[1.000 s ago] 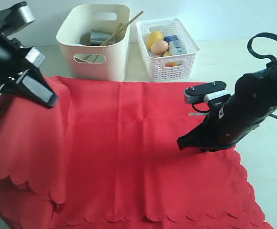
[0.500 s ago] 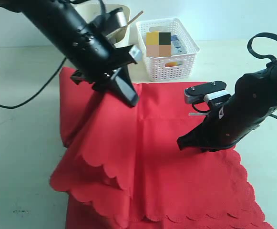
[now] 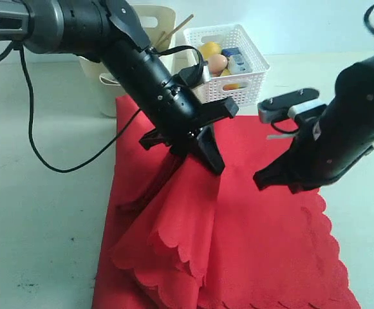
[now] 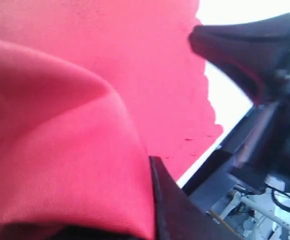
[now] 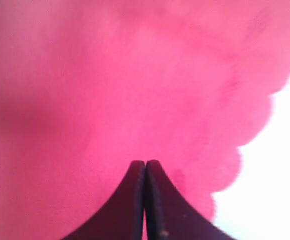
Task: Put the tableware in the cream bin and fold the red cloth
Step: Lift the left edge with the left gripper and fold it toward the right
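Note:
The red cloth [image 3: 264, 244] lies on the pale table, its left part lifted and hanging in a fold from my left gripper [image 3: 214, 164], which reaches across the middle and is shut on the fabric. In the left wrist view the cloth [image 4: 75, 150] drapes over the jaws and only one dark finger [image 4: 179, 215] shows. My right gripper [image 3: 259, 180] is shut with nothing in it, its tips [image 5: 145, 165] raised above the cloth [image 5: 110, 75] near its scalloped right edge. The cream bin [image 3: 104, 96] stands behind the left arm, mostly hidden. Chopsticks [image 3: 179, 27] stick out of it.
A white lattice basket [image 3: 244, 80] holding a lemon [image 3: 207, 50] and a carton stands at the back, right of the bin. Bare table [image 3: 38, 225] lies left of the cloth, crossed by the left arm's black cable [image 3: 35, 151].
My left arm has swung from the far left to the middle, carrying the cloth's left edge over onto the rest. The right arm has shifted slightly up and to the right.

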You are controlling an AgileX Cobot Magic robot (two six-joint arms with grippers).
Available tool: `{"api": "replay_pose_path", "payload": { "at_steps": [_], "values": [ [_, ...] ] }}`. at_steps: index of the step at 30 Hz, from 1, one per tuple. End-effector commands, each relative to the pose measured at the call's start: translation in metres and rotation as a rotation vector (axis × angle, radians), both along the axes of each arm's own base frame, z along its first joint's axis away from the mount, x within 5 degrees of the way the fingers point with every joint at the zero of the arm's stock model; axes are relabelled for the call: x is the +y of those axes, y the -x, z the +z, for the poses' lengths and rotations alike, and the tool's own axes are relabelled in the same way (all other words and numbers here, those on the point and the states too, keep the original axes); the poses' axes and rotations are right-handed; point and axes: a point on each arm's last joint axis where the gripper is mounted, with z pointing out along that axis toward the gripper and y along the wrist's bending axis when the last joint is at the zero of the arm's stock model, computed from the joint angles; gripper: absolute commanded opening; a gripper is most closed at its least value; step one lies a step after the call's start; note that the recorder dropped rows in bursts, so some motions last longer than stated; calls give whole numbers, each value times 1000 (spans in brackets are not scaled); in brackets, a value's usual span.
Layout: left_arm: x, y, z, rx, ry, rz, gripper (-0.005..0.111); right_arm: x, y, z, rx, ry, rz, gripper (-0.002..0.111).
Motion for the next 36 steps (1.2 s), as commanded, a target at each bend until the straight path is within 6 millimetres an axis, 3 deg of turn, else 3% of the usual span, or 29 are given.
{"api": "replay_pose_path", "payload": {
  "at_steps": [1,4,6,8,10,11,12,16,23,29,36],
  "values": [
    [-12,2,16,19,82,17,0,-23,0,42,-97,43,-53,0],
    [-22,11,14,28,88,-9,0,-41,3,64,-154,30,-112,0],
    [-26,11,0,46,69,-11,7,-49,5,68,-164,28,-138,0],
    [-28,10,-13,81,60,-3,29,-51,6,70,-170,27,-146,0],
    [-28,10,-18,85,60,-7,66,-51,5,70,-171,30,-143,0],
    [-28,10,-15,73,72,-21,78,-52,5,70,-176,40,-136,0],
    [-27,11,-8,57,84,-34,82,-53,5,71,-180,56,-127,0],
    [-15,8,26,-40,123,-41,70,-53,5,71,-183,59,-130,0],
    [20,-1,73,-205,96,-22,70,-53,5,71,-182,62,-129,0],
    [56,-17,80,-292,-32,27,70,-54,5,71,-179,64,-129,0],
    [93,-39,63,-301,-208,104,70,-54,5,71,-179,64,-129,0]
  ]
}}
